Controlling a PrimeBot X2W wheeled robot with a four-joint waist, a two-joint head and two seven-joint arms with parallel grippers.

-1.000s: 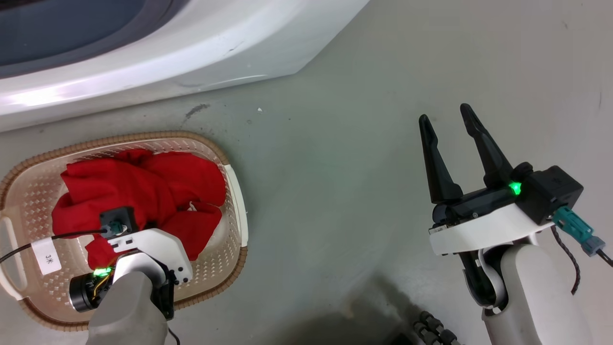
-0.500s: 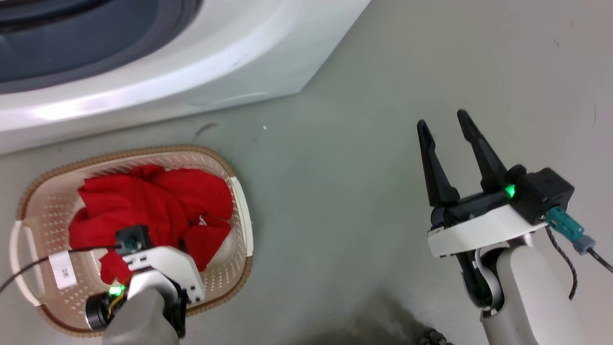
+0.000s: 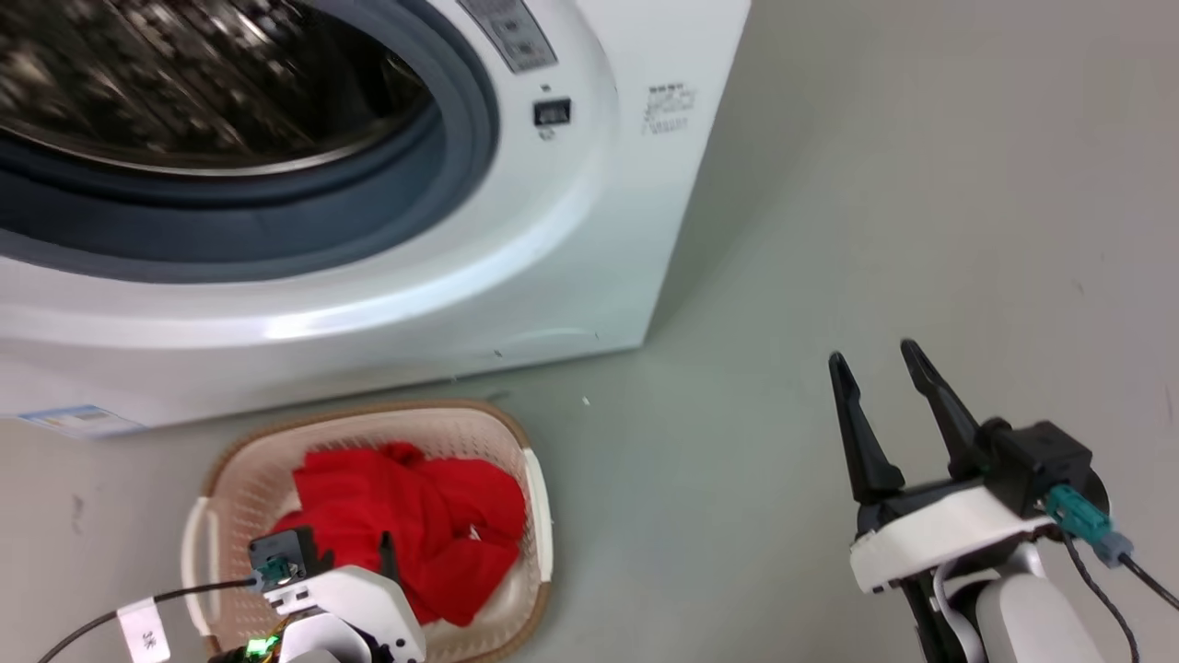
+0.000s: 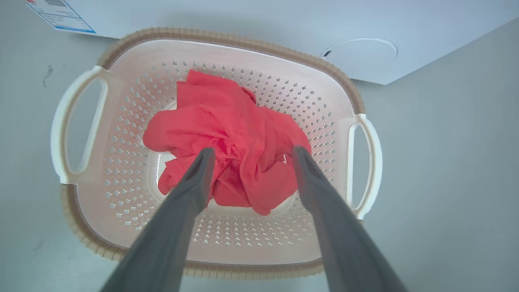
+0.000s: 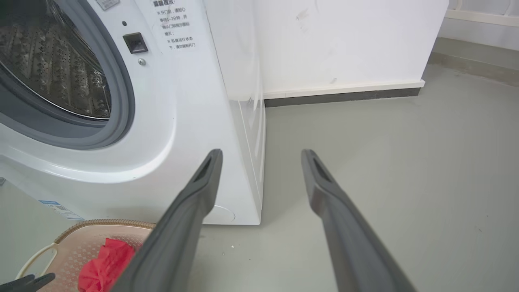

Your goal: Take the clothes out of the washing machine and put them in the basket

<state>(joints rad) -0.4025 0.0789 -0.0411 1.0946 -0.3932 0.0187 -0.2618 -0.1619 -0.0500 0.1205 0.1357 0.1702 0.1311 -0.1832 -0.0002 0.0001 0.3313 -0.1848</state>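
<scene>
Grey-green floor bears basket; white wall behind.

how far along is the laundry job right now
Done: red clothes lie in the basket. In hand: nothing; the left gripper hangs open over that pile and the right gripper is open above the floor. Left: the visible part of the drum of the washing machine shows no clothes, but the rest is out of frame, so a check may remain.

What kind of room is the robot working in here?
Most likely a laundry or utility room: a white front-loading washing machine stands on a bare grey floor, with a basket of red clothes before it.
</scene>
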